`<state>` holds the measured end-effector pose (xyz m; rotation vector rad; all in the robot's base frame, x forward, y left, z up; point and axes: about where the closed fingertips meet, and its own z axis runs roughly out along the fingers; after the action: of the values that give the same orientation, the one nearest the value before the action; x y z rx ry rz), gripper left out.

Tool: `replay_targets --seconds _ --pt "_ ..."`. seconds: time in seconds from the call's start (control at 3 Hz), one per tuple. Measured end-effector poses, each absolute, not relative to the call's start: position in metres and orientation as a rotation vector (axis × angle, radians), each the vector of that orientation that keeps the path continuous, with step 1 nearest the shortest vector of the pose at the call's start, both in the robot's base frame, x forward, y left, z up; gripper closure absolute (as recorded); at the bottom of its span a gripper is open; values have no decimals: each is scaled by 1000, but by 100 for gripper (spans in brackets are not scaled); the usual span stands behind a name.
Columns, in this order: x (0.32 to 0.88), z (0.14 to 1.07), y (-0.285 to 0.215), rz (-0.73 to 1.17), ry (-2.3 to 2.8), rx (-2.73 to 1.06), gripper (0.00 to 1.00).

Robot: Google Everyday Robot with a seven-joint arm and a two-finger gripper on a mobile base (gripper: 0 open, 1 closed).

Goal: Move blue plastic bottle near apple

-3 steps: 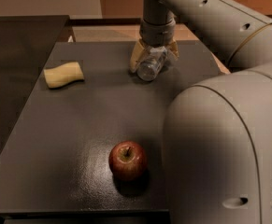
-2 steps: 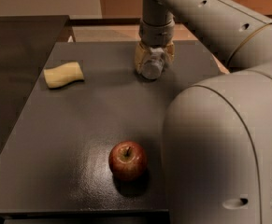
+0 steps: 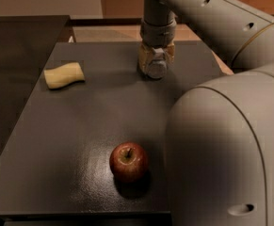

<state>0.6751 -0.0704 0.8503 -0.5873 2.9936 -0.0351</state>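
We see the gripper (image 3: 156,62) at the far side of the dark counter (image 3: 80,121), hanging straight down from the arm's grey wrist (image 3: 158,28). Its tan fingers (image 3: 143,59) sit on either side of the blue plastic bottle (image 3: 156,68), pressed against it, so we read them as closed narrowly on the bottle. From this angle the bottle shows mostly as a rounded, pale grey end between the fingers, and we cannot make out its label or cap. A small shadow lies on the counter just below it; we cannot tell whether the bottle touches the surface or is held just above it.

The apple (image 3: 128,161) stands near the front edge of the counter, dark red and shiny, with its short stem pointing up. It is well apart from the bottle, with bare counter between the two.

At the far left of the counter lies a pale yellow, slightly curved chunk (image 3: 64,75), on its side and well apart from both the bottle and the apple. A second dark surface (image 3: 19,46) adjoins the counter on the left.

The bulky near segment of the arm (image 3: 221,149) fills the right side of the view and hides the counter's right front corner, just beside the apple.
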Motion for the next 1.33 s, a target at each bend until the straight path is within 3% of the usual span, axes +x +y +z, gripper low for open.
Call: replay_targets --seconds 0.33,1.33 --pt "673 855 -72 -38 2974 -632 100" --pt "622 896 -81 163 2736 -1128 100"
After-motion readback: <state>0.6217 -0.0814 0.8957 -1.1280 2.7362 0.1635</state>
